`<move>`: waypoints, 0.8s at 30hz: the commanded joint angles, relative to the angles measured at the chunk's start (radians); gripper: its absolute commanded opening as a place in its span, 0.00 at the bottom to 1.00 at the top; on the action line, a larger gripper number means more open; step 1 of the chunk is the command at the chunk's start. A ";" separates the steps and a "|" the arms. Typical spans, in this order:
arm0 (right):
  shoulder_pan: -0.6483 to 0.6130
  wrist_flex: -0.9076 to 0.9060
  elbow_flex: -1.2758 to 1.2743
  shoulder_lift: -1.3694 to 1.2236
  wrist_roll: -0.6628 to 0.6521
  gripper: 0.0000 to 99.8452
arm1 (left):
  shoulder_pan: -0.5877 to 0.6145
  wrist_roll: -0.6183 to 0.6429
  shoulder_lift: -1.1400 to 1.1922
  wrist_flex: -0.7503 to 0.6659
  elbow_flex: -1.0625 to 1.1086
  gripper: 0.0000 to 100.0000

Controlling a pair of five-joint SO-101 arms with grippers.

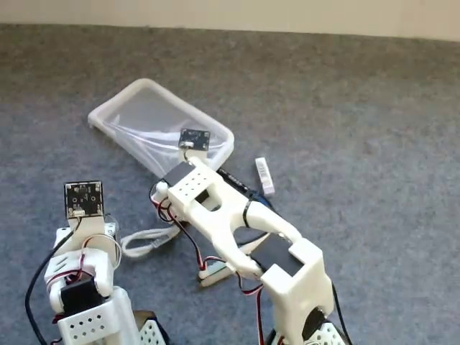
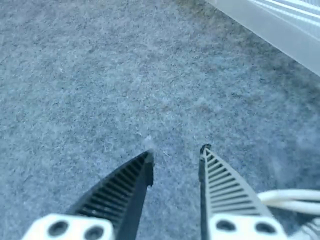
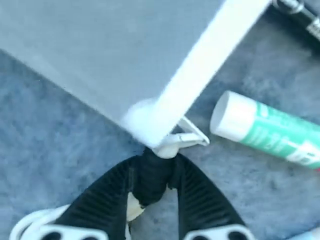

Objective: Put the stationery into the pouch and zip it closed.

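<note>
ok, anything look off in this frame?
Yes. The glue stick and a dark pen lie on the carpet outside the pouch, yet the right gripper has its jaws shut on a dark tab at the pouch's zip corner. A white cable also loops on the carpet.

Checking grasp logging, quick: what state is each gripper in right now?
Left gripper: open, holding nothing.
Right gripper: shut on the black zipper pull of the pouch.

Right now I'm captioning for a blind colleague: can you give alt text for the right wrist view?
The right gripper is shut on a dark tab at the corner of the clear pouch, at the end of its white zip. A glue stick lies nearby on grey felt.
</note>
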State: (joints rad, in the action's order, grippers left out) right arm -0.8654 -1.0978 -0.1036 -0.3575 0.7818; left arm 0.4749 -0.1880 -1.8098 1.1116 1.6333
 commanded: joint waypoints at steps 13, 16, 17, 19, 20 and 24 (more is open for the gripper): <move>0.054 0.041 -0.171 0.363 -0.368 0.00 | 0.012 0.066 0.002 -0.014 -0.077 0.15; 0.058 0.041 -0.222 0.444 -0.514 0.00 | 0.012 0.066 0.002 -0.014 -0.079 0.15; 0.058 0.041 -0.240 0.466 -0.585 0.00 | 0.008 0.066 0.002 -0.014 -0.084 0.16; 0.058 0.041 -0.274 0.504 -0.726 0.00 | 0.008 0.072 0.004 -0.012 -0.102 0.21; 0.058 0.041 -0.286 0.522 -0.783 0.00 | 0.008 0.103 0.005 -0.006 -0.110 0.25; 0.067 0.041 -0.311 0.581 -0.799 0.00 | 0.005 0.204 0.005 0.055 -0.160 0.33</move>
State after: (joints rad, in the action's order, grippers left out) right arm -0.8193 -1.0687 -0.4181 0.1396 0.0084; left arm 0.4749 -0.0560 -1.8098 1.1208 1.5689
